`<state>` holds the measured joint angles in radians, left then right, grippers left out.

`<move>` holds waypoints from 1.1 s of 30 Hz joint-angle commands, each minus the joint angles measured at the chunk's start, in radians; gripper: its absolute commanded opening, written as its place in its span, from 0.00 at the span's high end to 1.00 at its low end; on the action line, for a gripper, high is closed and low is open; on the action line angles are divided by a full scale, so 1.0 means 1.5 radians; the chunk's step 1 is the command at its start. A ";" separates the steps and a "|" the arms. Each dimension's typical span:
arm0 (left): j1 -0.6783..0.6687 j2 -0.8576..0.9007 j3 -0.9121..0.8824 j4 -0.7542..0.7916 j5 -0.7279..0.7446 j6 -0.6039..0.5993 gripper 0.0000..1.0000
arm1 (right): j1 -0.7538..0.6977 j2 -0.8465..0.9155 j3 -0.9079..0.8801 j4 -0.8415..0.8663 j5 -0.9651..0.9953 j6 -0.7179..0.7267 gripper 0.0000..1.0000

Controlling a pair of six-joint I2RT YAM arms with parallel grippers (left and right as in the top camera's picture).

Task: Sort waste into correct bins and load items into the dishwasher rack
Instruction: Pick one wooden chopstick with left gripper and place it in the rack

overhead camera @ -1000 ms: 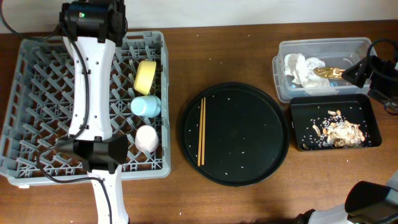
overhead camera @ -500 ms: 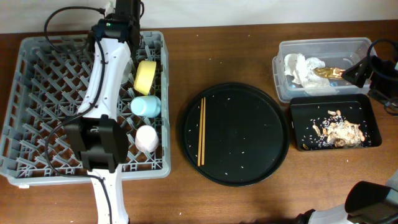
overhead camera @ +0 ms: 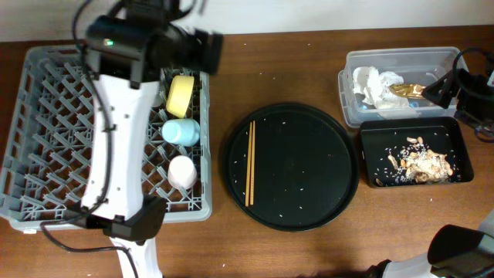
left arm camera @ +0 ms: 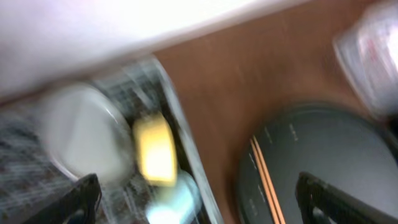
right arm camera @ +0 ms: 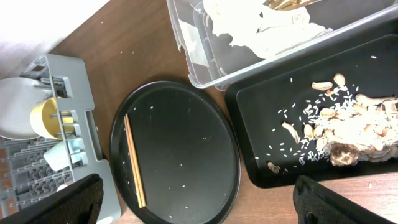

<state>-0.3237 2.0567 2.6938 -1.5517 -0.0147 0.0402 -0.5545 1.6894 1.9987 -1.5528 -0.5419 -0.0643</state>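
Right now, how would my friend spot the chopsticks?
Find the big round black tray in the middle of the table. On its side nearer the grey rack lie the chopsticks: two thin wooden sticks, the only long things on it.

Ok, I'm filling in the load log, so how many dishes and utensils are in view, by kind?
Pale grey-green round plate: 1
Yellow bowl: 1
Cups, a small light-blue cup and a small pink cup: 2
Pair of thin wooden chopsticks: 1
Total: 5, counting the pair as one.
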 commanded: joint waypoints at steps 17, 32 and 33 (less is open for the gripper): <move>-0.216 0.018 -0.783 0.495 0.047 -0.261 0.57 | 0.004 0.003 0.002 -0.015 0.041 -0.006 0.01; -0.215 0.061 -0.783 0.506 0.010 -0.321 0.57 | 0.005 0.003 0.002 -0.024 0.041 -0.006 0.02; -0.215 0.063 -0.783 0.506 0.010 -0.321 0.61 | 0.005 0.003 0.002 -0.025 0.041 -0.006 0.01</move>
<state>-0.6468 2.1250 1.5265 -0.7948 0.0109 -0.4236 -0.5545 1.6894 1.9987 -1.5867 -0.4931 -0.0639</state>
